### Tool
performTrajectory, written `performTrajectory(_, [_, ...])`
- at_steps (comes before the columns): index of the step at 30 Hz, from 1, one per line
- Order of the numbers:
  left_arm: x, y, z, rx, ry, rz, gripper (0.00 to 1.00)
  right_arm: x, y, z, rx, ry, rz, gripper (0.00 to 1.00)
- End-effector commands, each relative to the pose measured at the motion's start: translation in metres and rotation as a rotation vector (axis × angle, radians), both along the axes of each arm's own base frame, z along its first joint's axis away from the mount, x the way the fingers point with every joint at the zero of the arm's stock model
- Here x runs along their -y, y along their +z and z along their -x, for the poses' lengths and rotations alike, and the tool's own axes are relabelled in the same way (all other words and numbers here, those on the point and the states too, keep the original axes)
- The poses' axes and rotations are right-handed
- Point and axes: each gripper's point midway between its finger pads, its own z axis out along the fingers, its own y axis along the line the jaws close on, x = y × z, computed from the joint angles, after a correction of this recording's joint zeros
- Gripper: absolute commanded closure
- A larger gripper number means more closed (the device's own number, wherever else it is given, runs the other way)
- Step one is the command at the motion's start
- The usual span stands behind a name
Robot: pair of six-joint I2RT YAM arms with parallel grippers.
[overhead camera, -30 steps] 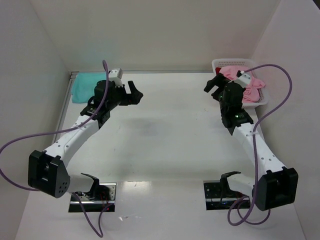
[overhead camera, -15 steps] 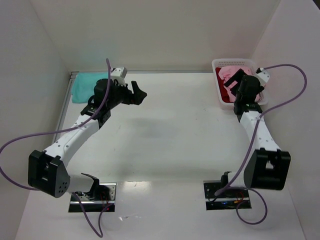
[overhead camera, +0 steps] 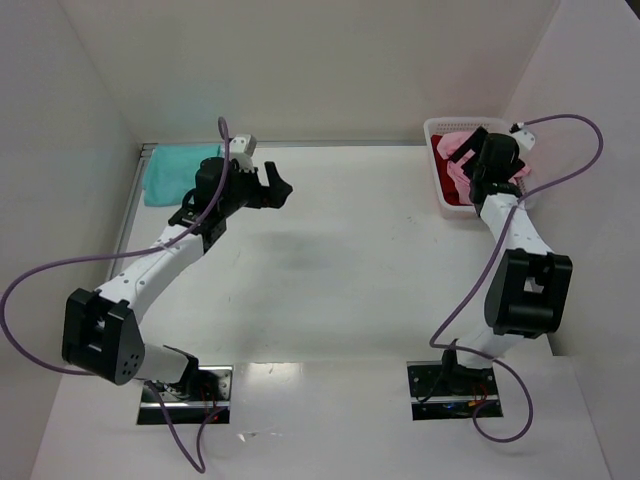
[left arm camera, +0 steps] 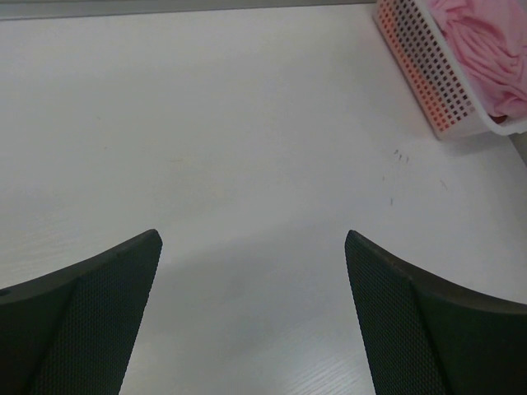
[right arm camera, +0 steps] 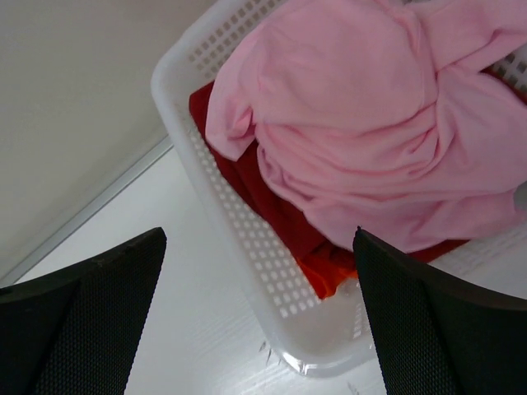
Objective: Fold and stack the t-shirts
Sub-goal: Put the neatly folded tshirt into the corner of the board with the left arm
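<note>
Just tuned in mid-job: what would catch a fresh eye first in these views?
The white basket at the far right corner of the table, heaped with a light pink t-shirt over a dark red t-shirt, with the right gripper just above it, jaws wide open. In the far left corner a teal t-shirt lies flat, while the left gripper hovers open over bare table.

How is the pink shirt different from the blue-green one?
The pink shirt is crumpled; the blue-green shirt lies flat and neat. The pink shirt sits in the white basket on a dark red shirt; the blue-green shirt lies on the table, in its far left corner. Both are soft cloth, and neither is being held.
</note>
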Motion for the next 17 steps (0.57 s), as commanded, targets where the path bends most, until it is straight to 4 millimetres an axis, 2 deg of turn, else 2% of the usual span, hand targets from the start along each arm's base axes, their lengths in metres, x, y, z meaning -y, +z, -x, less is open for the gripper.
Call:
performTrajectory(1, [-0.002, -0.008, -0.012, 0.01, 0.023, -0.036, 0.0, -0.019, 0.033, 0.012, 0.141, 0.092, -0.028, 0.0])
performTrajectory(3, [-0.001, -0.008, -0.012, 0.006, 0.025, -0.029, 0.0, -0.026, 0.045, 0.019, 0.184, 0.117, -0.042, 0.0])
performTrajectory(4, [-0.001, -0.006, -0.013, 0.016, 0.025, -0.025, 0.0, -0.031, 0.039, 0.022, 0.174, 0.137, -0.05, 0.0])
performTrajectory(7, [-0.007, -0.01, -0.018, 0.011, 0.068, -0.04, 0.0, -0.045, 0.048, 0.029, 0.201, 0.206, -0.064, 0.0])
performTrajectory(8, [-0.007, -0.01, -0.02, 0.011, 0.068, -0.04, 0.0, -0.044, 0.043, 0.03, 0.189, 0.209, -0.057, 0.0])
performTrajectory(9, [-0.009, -0.013, -0.02, 0.0, 0.078, -0.048, 0.0, -0.045, 0.049, 0.032, 0.203, 0.209, -0.053, 0.0])
performTrajectory(12, [-0.011, -0.011, -0.021, -0.002, 0.089, -0.053, 0.0, -0.042, 0.048, 0.036, 0.188, 0.203, -0.034, 0.0])
performTrajectory(14, [-0.012, -0.001, -0.018, 0.02, 0.09, -0.044, 0.0, -0.042, 0.043, 0.037, 0.178, 0.202, -0.036, 0.0])
performTrajectory(17, [-0.017, 0.003, -0.016, 0.039, 0.1, -0.037, 0.0, -0.044, 0.043, 0.037, 0.175, 0.214, -0.029, 0.0])
